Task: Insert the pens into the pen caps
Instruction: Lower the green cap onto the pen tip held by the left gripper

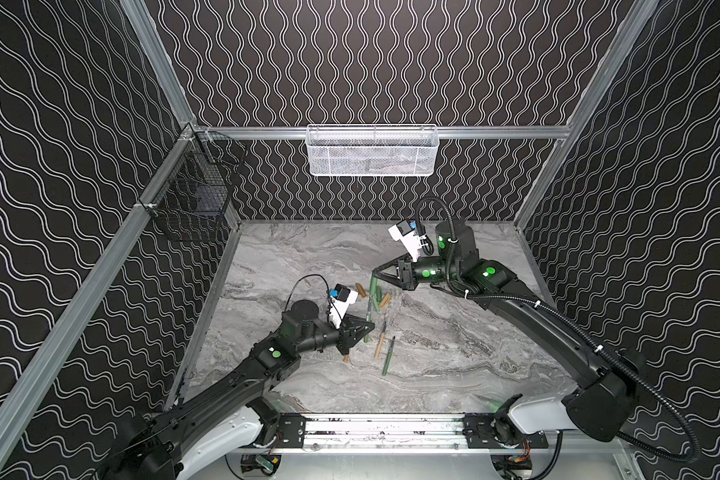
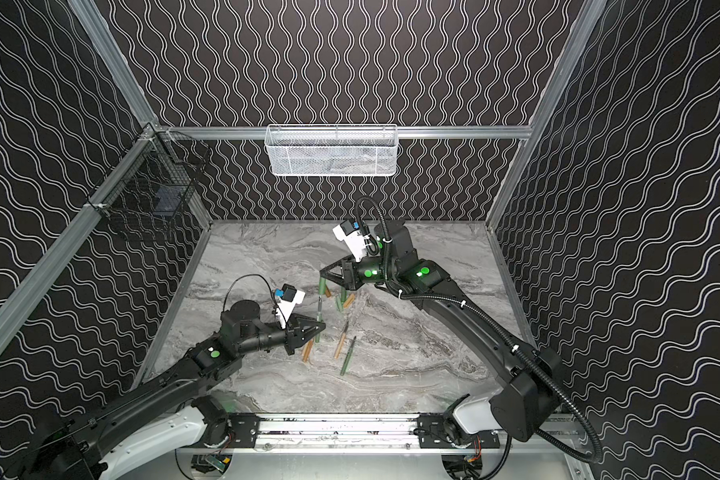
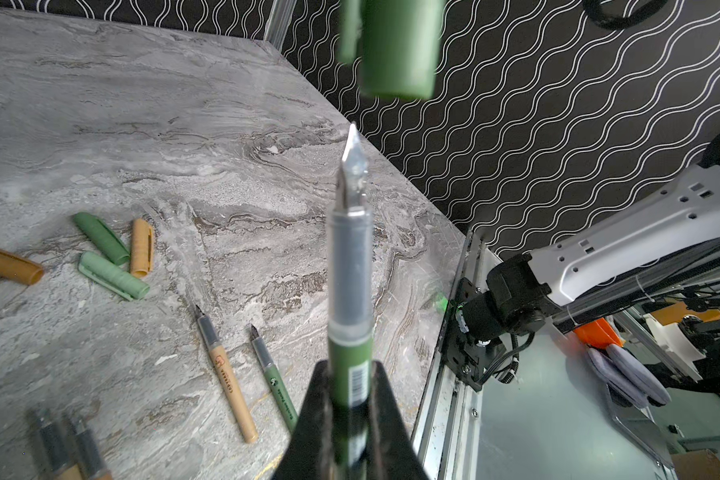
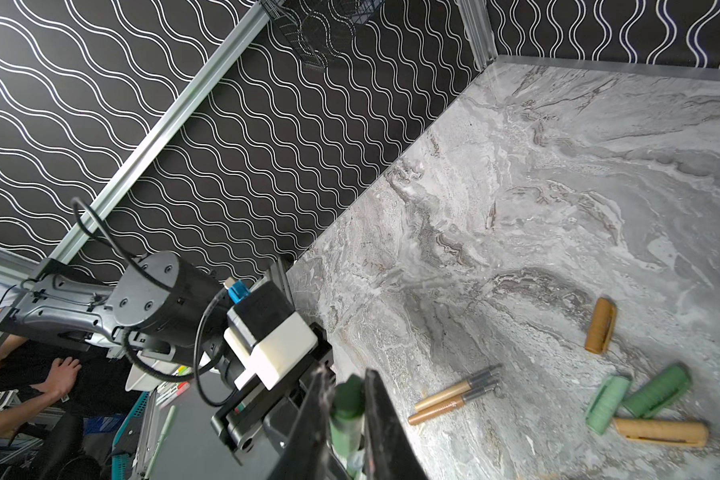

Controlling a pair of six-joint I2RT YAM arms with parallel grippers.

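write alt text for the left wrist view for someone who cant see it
The fingers of the left gripper clamp a green pen, its silver nib aimed at a blurred dark green cap just beyond, with a gap between them. On the grey marble table lie four loose caps, two tan and two green, and four more uncapped pens.

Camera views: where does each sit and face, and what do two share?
Top views: overhead at front, looking down on grey marble table; left arm, right arm show.
Left wrist: behind the left gripper, facing along its slim green pen; its jaws show.
Right wrist: behind the right gripper, facing the left arm.
Shared: both wrist views show the dark green stubby cap.
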